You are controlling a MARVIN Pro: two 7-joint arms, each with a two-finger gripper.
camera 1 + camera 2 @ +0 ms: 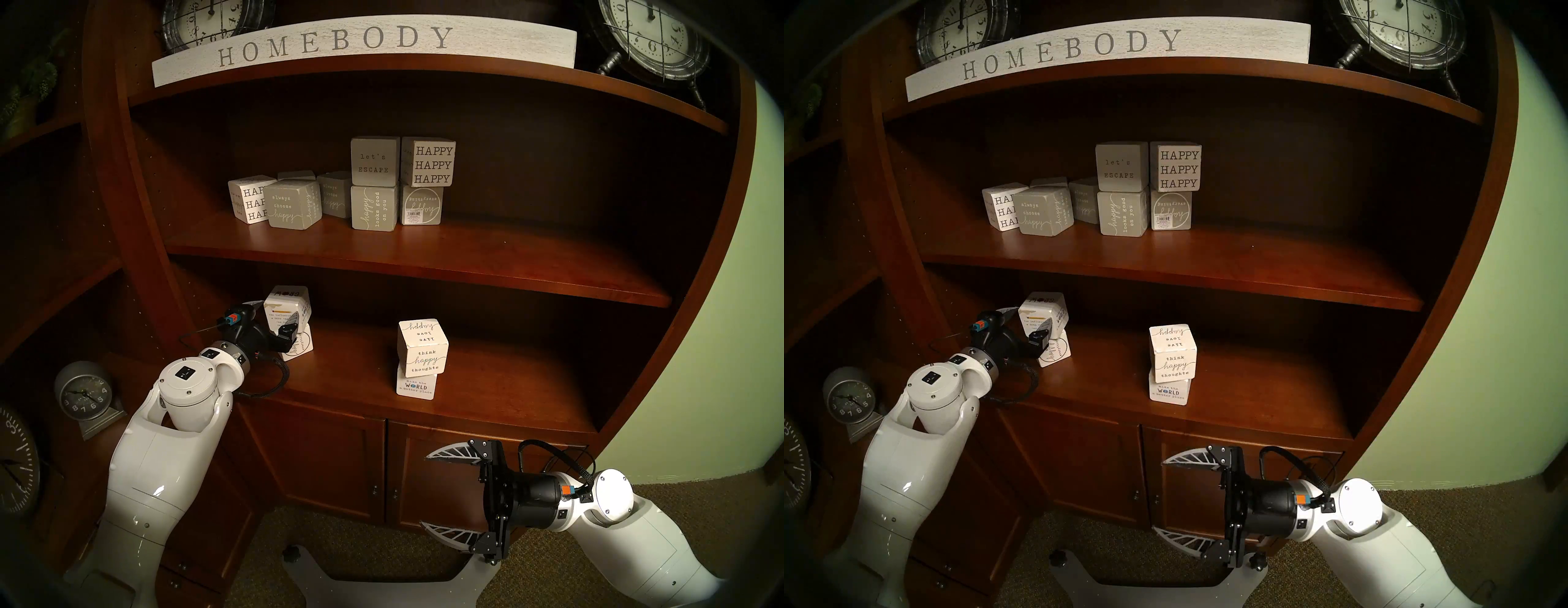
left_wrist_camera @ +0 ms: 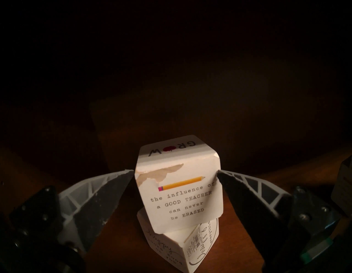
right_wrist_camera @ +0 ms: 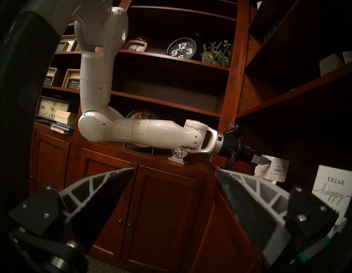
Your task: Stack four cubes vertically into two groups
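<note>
Two stacks nearly complete.
Left gripper (image 2: 175,173) is open around the GROW cube (image 2: 179,183) on the second stack; retreat remains; right gripper (image 1: 441,496) hangs apart.

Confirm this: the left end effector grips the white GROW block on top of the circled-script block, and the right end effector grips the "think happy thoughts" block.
Both halves wrong. The left end effector is open around the white wooden GROW block atop the white circled-script block. The right end effector is open and empty, below the shelf, as the head view shows; the white "think happy thoughts" block stands untouched.
</note>
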